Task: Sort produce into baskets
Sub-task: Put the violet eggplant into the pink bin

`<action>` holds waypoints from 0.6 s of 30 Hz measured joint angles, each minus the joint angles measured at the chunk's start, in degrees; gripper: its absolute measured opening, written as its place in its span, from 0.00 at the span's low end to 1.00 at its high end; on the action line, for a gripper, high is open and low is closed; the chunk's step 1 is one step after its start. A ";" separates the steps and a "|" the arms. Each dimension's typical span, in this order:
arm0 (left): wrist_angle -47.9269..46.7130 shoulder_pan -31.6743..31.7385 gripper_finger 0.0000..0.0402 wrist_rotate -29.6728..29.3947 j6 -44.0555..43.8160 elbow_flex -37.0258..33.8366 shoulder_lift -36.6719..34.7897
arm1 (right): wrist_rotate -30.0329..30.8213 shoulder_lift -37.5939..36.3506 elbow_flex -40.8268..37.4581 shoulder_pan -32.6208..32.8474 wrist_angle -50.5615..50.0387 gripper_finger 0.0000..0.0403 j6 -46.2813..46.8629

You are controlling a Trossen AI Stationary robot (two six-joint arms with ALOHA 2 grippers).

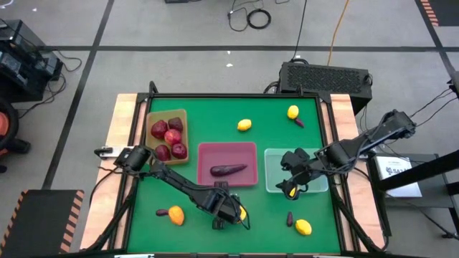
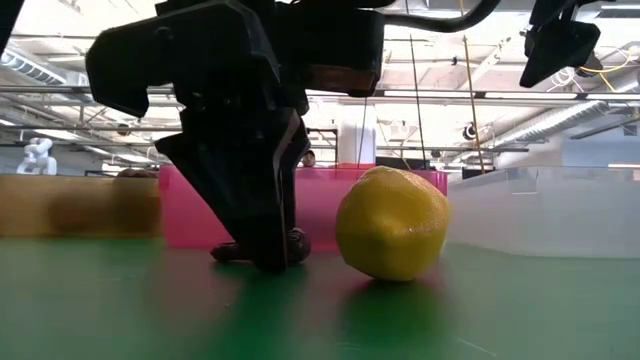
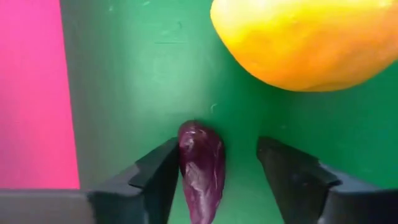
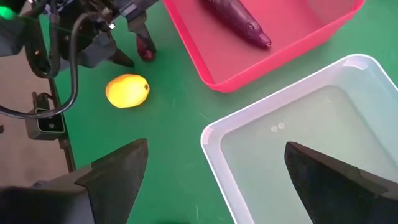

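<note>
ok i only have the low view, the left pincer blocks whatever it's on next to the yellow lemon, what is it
observer: a small dark-purple eggplant piece lies between the left pincer's fingers, touching one; there's a gap to the other.
operator: anything in the pink tray behind it
observer: one larger purple eggplant lies in the pink plastic tray.
operator: and the other arm
observer: the right pincer hangs open and empty above the clear pale-green tray.
</note>
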 joint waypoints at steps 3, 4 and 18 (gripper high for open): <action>0.08 -0.01 0.47 0.45 0.00 -0.01 0.05 | 0.00 0.38 0.00 0.00 0.00 0.91 -0.19; 0.11 -0.02 0.44 0.59 0.00 -0.02 0.05 | 0.00 0.51 0.00 0.00 -0.03 0.91 -0.41; -6.02 2.46 0.19 0.69 3.10 3.15 -8.62 | -0.02 0.52 0.02 0.00 -0.44 0.91 -3.06</action>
